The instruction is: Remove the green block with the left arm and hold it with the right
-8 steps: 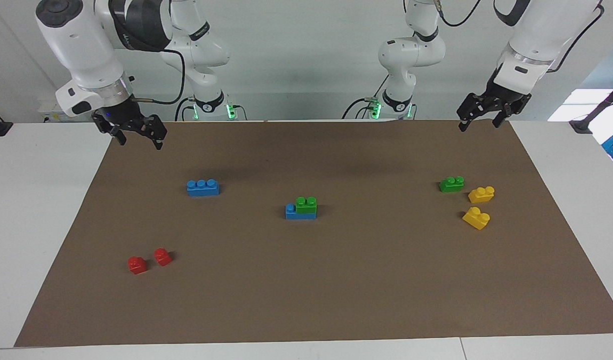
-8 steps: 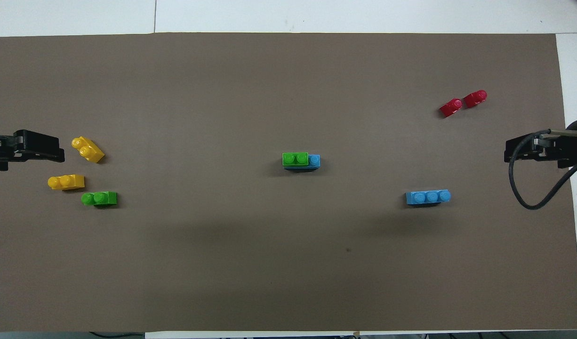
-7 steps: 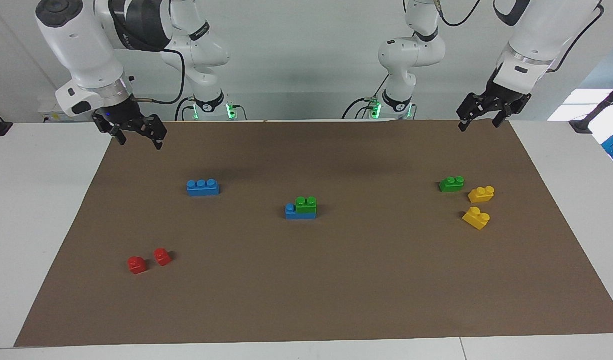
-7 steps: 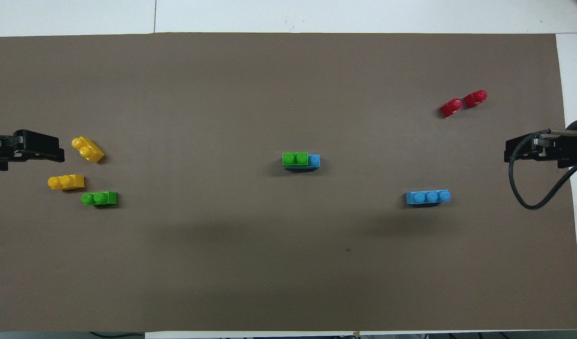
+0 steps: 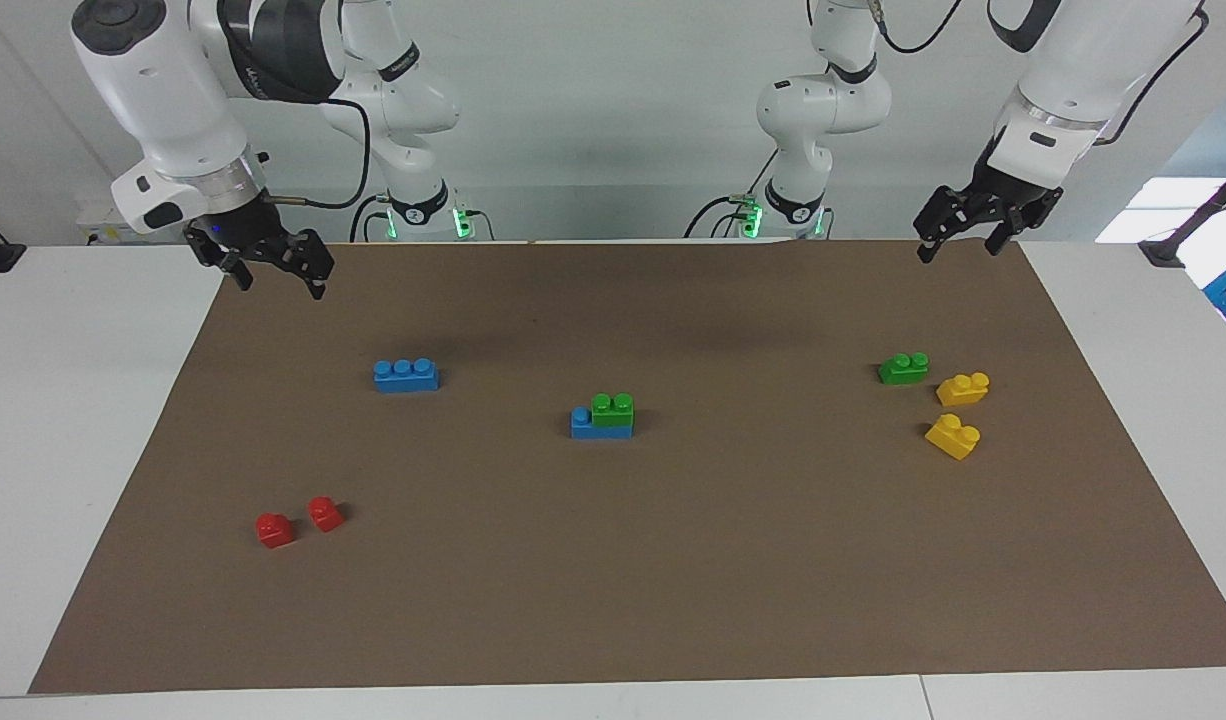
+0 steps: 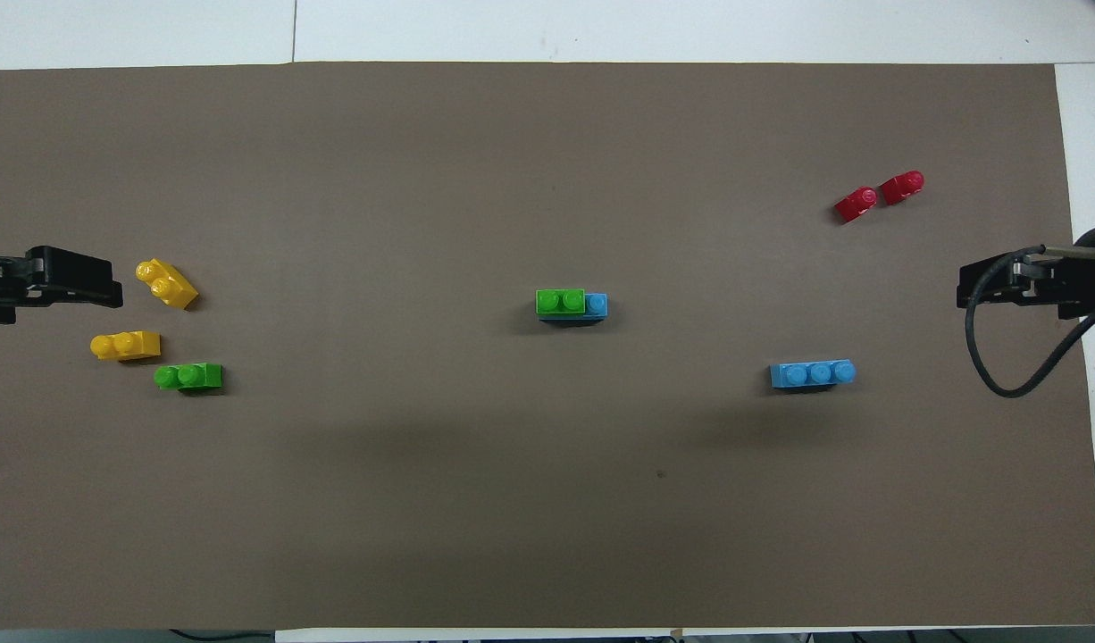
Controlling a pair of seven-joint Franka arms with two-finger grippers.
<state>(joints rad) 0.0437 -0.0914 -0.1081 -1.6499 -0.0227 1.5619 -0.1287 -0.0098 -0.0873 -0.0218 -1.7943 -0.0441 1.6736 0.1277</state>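
A green block (image 5: 612, 408) with two studs sits pressed on top of a blue brick (image 5: 581, 424) at the middle of the brown mat; the overhead view shows the block (image 6: 560, 301) and one bare blue stud (image 6: 597, 305). A second green block (image 5: 903, 368) lies loose toward the left arm's end, also in the overhead view (image 6: 188, 377). My left gripper (image 5: 958, 252) hangs open and empty over the mat's edge at its own end (image 6: 110, 290). My right gripper (image 5: 281, 288) hangs open and empty over the mat's edge at its end (image 6: 963, 290).
Two yellow bricks (image 5: 963, 388) (image 5: 953, 436) lie beside the loose green block. A three-stud blue brick (image 5: 406, 375) and two small red bricks (image 5: 275, 529) (image 5: 325, 513) lie toward the right arm's end. The brown mat (image 5: 673, 560) covers the white table.
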